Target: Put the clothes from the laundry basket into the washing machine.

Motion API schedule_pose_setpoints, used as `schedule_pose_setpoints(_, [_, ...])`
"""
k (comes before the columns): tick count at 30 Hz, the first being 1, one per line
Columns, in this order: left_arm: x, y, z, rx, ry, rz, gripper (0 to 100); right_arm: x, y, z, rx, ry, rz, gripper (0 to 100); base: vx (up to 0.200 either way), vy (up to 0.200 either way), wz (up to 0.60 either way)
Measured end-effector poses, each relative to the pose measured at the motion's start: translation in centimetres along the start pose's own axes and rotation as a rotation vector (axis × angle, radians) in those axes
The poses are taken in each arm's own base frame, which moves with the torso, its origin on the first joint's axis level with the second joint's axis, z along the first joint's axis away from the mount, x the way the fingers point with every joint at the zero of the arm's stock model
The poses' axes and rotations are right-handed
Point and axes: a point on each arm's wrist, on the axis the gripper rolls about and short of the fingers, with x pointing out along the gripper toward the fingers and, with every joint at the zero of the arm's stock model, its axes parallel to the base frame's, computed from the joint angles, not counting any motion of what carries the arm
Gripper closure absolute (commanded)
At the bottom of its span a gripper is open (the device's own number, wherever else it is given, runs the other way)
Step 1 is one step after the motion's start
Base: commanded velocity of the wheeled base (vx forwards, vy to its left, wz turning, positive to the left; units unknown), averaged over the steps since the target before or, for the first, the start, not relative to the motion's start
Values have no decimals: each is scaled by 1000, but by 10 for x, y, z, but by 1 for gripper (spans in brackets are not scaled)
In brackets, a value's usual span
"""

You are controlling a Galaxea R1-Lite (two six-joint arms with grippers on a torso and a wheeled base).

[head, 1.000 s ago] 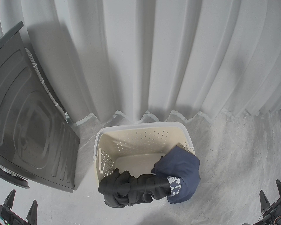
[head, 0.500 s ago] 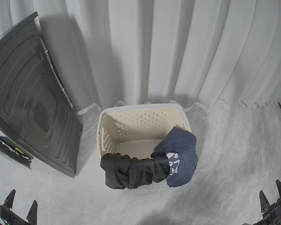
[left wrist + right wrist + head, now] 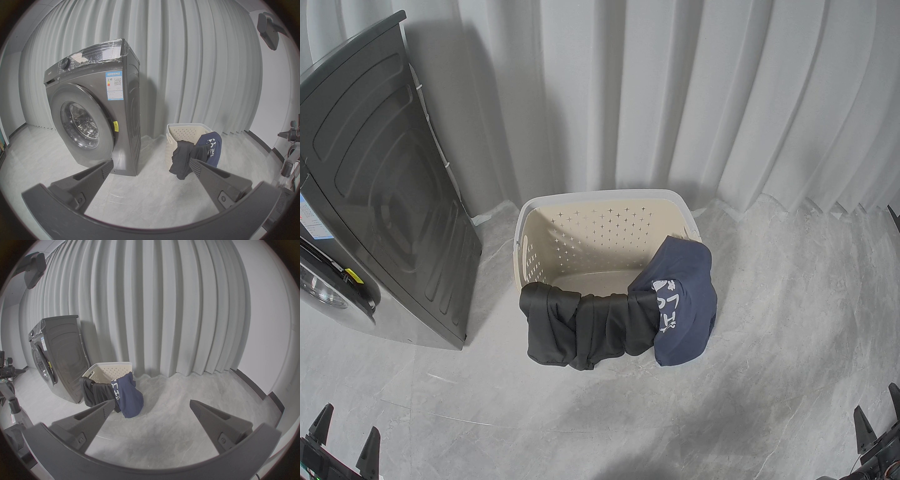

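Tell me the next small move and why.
Probably steer the left gripper toward the washing machine door to open it: it looks shut, that gripper and the right gripper are open and empty, and the black garment and navy garment hang over the laundry basket rim.

I am looking steeply down from the head camera, high over the laundry basket (image 3: 600,194), with the washing machine (image 3: 381,187) at the robot's left. Both wrist cameras are sitting low, well back, facing forward: the left is peering past the left gripper (image 3: 150,162) at the machine's front, the right past the right gripper (image 3: 151,402) at its flank. All three are sharing basket and machine.
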Motion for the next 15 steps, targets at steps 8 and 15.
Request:
schedule_pose_setpoints(8, [0, 0, 0, 0, 0, 1, 0, 0, 0, 0, 0, 0, 2, 0, 0, 200, 0])
schedule_pose_setpoints(15, [0, 0, 0, 0, 0, 1, 0, 0, 0, 0, 0, -1, 1, 0, 0, 200, 0])
